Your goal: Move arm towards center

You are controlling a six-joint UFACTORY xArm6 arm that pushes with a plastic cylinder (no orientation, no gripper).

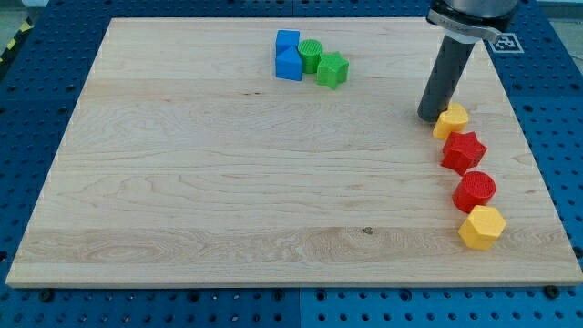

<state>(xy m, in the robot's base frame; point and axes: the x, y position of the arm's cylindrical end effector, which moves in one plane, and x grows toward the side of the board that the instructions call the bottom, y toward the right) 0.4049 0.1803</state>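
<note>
Where the board (182, 182) nears its right edge, a yellow hexagonal block (481, 227), red cylinder (475, 190), red star (464, 151) and yellow block (451, 119) line up; the upright rod's tip (430, 116), fingerless, touches the last, right of center.

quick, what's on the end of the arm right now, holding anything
No claw: the arm ends in a dark rod, holding nothing.
My tip rests on the board, just to the view's left of the upper yellow block, close or touching.

2 blue blocks (289, 56), green cylinder (311, 55), green star (332, 69), 2 yellow (451, 119), 2 red blocks (464, 152) on wooden board (228, 182)
</note>
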